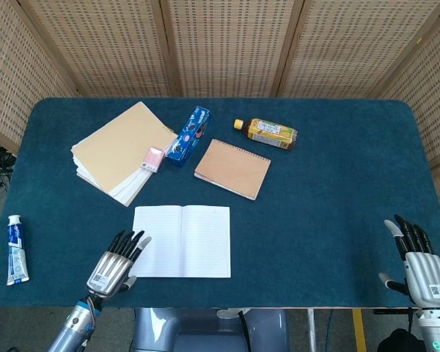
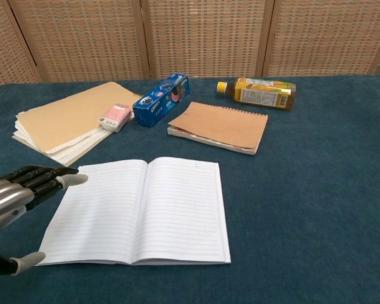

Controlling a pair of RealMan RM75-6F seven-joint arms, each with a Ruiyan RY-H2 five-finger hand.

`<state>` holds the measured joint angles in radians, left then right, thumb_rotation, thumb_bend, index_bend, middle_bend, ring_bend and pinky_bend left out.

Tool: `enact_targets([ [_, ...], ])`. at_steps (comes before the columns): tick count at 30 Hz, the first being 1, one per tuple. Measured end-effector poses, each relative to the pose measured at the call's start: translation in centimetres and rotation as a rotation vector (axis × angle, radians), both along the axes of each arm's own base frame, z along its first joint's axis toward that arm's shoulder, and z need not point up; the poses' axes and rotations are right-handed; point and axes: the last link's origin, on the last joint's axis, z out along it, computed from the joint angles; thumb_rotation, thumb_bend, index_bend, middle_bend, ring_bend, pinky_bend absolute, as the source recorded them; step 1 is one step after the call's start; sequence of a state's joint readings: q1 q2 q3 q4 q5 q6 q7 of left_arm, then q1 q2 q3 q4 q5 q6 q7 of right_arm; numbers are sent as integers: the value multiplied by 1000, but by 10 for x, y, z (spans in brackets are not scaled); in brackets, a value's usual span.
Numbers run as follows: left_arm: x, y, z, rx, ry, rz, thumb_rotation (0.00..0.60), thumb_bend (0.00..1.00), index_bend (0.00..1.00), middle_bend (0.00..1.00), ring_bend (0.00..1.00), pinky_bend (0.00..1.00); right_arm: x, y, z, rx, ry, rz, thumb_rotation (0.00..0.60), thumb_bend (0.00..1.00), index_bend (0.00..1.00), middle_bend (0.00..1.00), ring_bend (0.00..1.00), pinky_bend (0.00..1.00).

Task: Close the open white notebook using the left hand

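Observation:
The white notebook (image 1: 182, 240) (image 2: 139, 210) lies open and flat near the table's front edge, lined pages up. My left hand (image 1: 116, 262) (image 2: 14, 202) hovers at the notebook's left page edge, fingers spread and holding nothing; its fingertips (image 1: 142, 241) reach over the page corner. My right hand (image 1: 418, 261) is far off at the front right corner of the table, open and holding nothing; the chest view does not show it.
Behind the notebook lie a brown spiral notebook (image 1: 232, 168), a blue snack box (image 1: 188, 135), a pink eraser (image 1: 154, 158), a tan paper stack (image 1: 119, 149) and a lying drink bottle (image 1: 268, 133). A toothpaste tube (image 1: 15, 249) lies at the front left.

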<state>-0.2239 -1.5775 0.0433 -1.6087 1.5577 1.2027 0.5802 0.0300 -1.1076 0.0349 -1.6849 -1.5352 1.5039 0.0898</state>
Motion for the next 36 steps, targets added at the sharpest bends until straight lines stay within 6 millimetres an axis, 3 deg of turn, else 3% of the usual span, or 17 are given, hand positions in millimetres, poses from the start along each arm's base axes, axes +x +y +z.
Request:
enact_targets([
  [11, 17, 0, -10, -26, 4, -30, 600, 304, 0, 0, 0, 0, -1, -1, 0, -4, -6, -2, 600, 112, 0, 0, 0, 0],
  [36, 16, 2, -32, -45, 90, -55, 600, 301, 0, 0, 0, 0, 2, 0, 0, -6, -8, 4, 600, 112, 0, 0, 0, 0],
])
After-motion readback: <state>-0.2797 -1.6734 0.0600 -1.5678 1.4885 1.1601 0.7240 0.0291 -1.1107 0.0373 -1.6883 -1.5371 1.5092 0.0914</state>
